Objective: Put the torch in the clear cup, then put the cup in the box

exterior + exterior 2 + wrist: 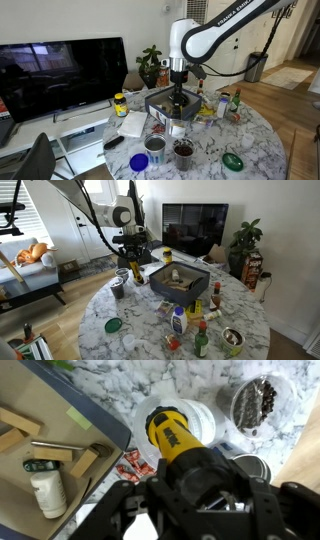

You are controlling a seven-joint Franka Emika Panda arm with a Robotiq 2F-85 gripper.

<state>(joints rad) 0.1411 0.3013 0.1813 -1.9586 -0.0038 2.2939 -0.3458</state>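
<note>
- Hanging nose-down from the gripper (200,482), the torch (170,435) shows a stubby yellow body with a black label band. Its black rear end is buried between the fingers.
- Its front end sits over the mouth of the clear cup (205,420), which stands upright on the marble table (262,140). The wrist view cannot settle whether the tip is already below the rim or just above it.
- The cup stands just beside the long wall of the box (100,410), on the outside. The box is dark grey and open-topped, and holds a white bottle (45,490) lying on its side and some wooden pieces (20,435).
- Near the cup on the far side from the box is a clear cup (255,402) filled with dark bits, and a metal cup (252,466) peeks out beside the gripper.
- Several small red packets lie on the table next to the box wall.
- Farther off in an exterior view are a yellow-lidded jar (120,103) and a green lid (232,160).
- The gripper is clamped on the torch's rear half, with a finger on either side of it, and touches neither the cup nor the box. The arm comes down in front of the box in one exterior view and to the left of it in the other.
</note>
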